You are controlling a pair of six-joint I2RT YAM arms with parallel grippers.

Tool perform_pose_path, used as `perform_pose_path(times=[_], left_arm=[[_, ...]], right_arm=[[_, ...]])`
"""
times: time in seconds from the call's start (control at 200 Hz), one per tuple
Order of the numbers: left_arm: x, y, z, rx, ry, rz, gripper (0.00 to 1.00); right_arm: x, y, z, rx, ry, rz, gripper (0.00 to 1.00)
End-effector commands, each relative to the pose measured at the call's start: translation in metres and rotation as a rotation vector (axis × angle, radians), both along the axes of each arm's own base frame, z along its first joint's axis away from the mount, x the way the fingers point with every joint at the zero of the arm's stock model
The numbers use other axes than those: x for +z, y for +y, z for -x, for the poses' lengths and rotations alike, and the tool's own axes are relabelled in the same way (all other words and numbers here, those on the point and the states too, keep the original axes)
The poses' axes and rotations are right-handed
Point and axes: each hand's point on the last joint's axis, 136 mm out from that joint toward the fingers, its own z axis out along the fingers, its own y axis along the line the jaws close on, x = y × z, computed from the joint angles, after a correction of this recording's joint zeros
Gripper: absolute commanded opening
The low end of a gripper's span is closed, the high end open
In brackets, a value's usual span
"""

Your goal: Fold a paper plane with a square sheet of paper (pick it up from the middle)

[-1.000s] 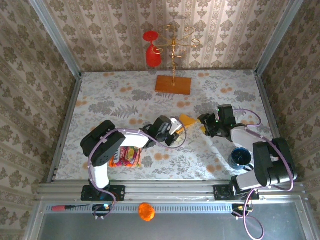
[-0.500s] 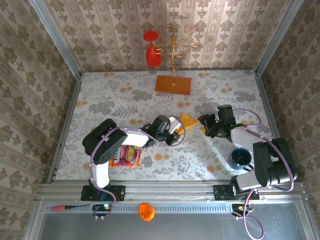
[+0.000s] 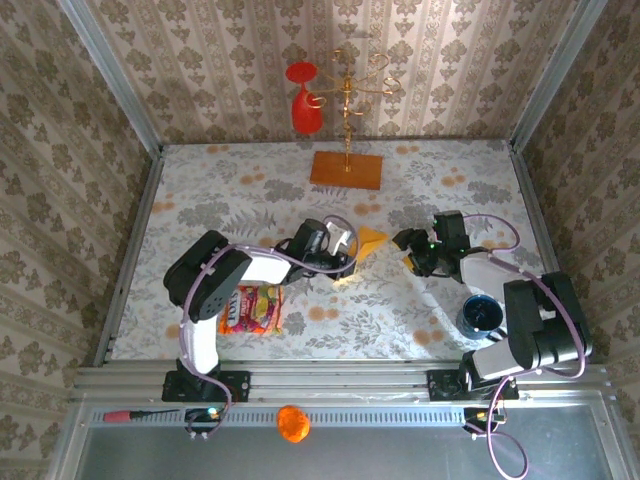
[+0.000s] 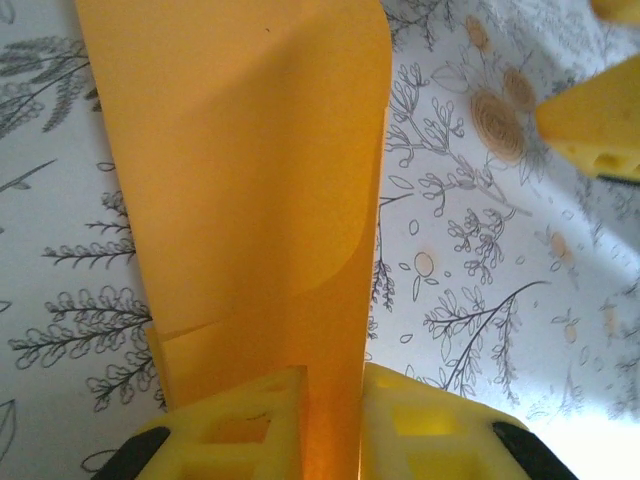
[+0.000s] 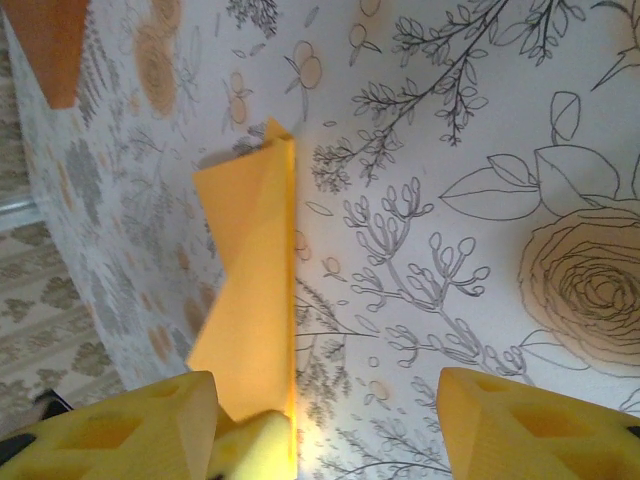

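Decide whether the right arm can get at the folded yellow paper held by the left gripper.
Probably yes: the open right gripper sits beside the paper with nothing between; the left gripper is shut on it.

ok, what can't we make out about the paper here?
- Paper far end: left wrist view, cut off by top edge.
- Its fold count: top view, too small, partly under left fingers.
- Right fingers touching it or not: right wrist view, bottom edge cuts contact off.
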Motion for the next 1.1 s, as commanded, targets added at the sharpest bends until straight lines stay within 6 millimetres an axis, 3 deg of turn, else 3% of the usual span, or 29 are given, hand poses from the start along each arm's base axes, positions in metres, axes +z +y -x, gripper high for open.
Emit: perform_pose_path(times=[0.0, 0.33, 0.6, 0.84, 1.095], left_arm=[[0.01, -0.007, 0.001, 0.013, 0.14, 0.082, 0.2], [0.017, -0.009, -0.004, 0.062, 0.315, 0.143, 0.19], [0.017, -0.006, -0.005, 0.085, 0.371, 0.14, 0.17], [0.013, -0.009, -0.005, 0.069, 0.381, 0.131, 0.14], [0.006, -0.013, -0.002, 0.029, 0.394, 0.109, 0.12]], right_arm=[[-0.004, 0.005, -0.001, 0.1, -0.029, 0.084, 0.63], [-0.003, 0.035, -0.007, 0.325, -0.079, 0.218, 0.7], [-0.004, 0.056, -0.017, 0.446, -0.102, 0.218, 0.7], [-0.006, 0.067, -0.021, 0.532, -0.126, 0.221, 0.71], [-0.013, 0.065, -0.019, 0.557, -0.127, 0.235, 0.74]])
